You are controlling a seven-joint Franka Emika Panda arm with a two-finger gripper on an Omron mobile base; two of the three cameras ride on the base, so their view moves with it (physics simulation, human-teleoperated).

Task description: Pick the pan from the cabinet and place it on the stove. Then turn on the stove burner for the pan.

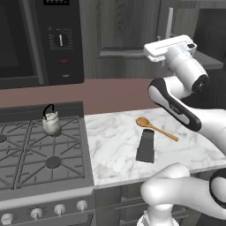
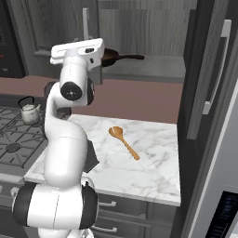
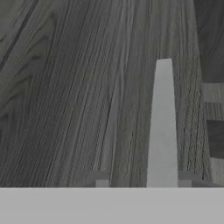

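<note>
While the arm reaches up and away from the base, the nearest things lie on the marble table (image 1: 114, 145): one wooden spoon (image 1: 155, 127) and, at about seven o'clock from it, one flat dark slab (image 1: 145, 145), both lying loose and clear of the work. At nine o'clock from them sits the stove (image 1: 42, 154), its black grates bare except for one small silver kettle (image 1: 51, 122) on a rear burner, so a front burner looks free for the pan. Four silver knobs (image 1: 59, 209) show along its front edge. Higher and farther, at twelve o'clock, the hand (image 3: 142, 177) is raised to the dark grey cabinet (image 2: 139, 23); a pale upright bar, probably the door handle (image 3: 162, 127), stands between its two fingertips (image 3: 101, 180). The fingers stand partly apart on either side of the bar, and I cannot tell whether they grip it. Farthest back, one pan (image 2: 111, 56) rests on the cabinet shelf, its handle pointing to three o'clock.
</note>
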